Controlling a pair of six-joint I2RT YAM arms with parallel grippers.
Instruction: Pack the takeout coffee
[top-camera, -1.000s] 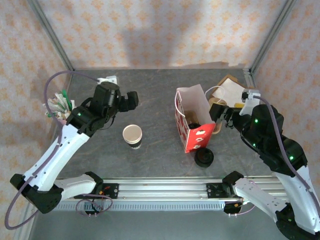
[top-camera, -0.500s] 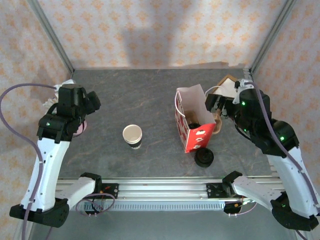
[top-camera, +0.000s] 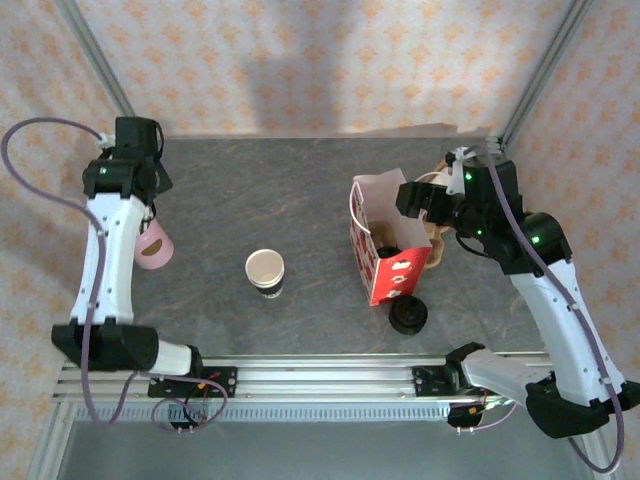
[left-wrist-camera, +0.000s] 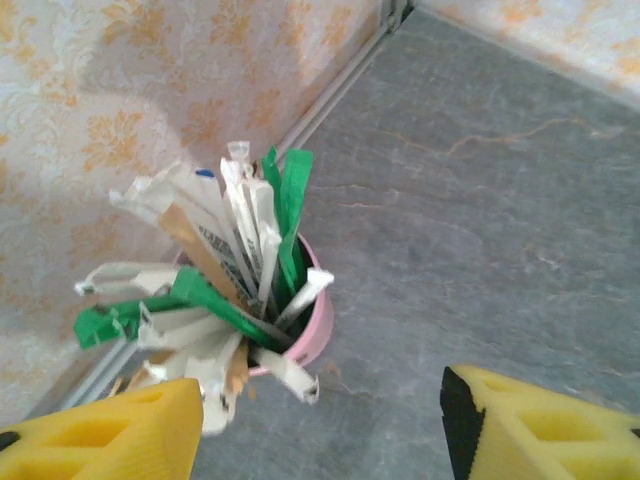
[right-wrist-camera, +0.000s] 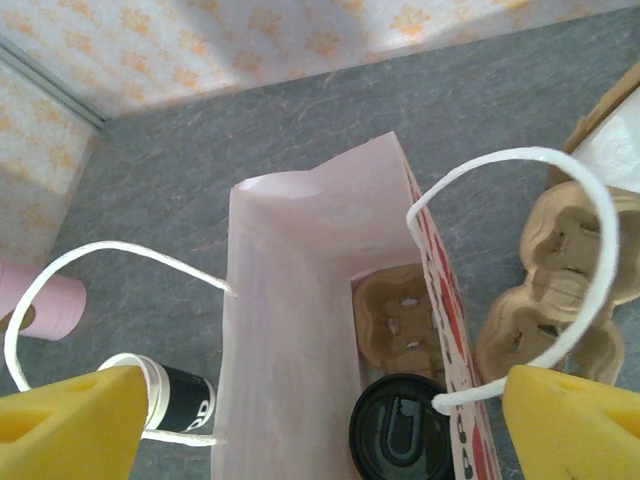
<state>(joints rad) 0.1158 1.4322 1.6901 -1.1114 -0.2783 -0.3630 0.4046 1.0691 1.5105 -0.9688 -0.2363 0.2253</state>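
The takeout coffee (right-wrist-camera: 395, 435) stands inside the open paper bag (right-wrist-camera: 290, 300), its black lid facing up. In the right wrist view it lies between the two yellow fingers and nearer the right-hand one. A moulded pulp tray (right-wrist-camera: 400, 310) lies on the bag floor, with empty wells just beyond the lid. The right gripper (right-wrist-camera: 320, 425) hangs over the bag mouth, fingers spread wide and holding nothing. The bag's string handles loop up past both fingers.

A second pulp carrier (right-wrist-camera: 560, 290) sits on the table outside the bag wall, beyond the right-hand finger. A lidless cup (right-wrist-camera: 165, 395), dark-walled with a pale rim, shows just beside the left-hand finger. From above it stands upright (top-camera: 265, 270) on the grey table (top-camera: 300, 200), well apart from the bag (top-camera: 385, 275). A stack of black lids (top-camera: 408, 316) rests near the bag's front corner.

The left gripper (left-wrist-camera: 320, 430) has its fingers spread, gripping nothing. Ahead of them and nearer the left-hand finger stands a pink cup (left-wrist-camera: 305, 330) crammed with white, green and brown paper packets (left-wrist-camera: 215, 260).
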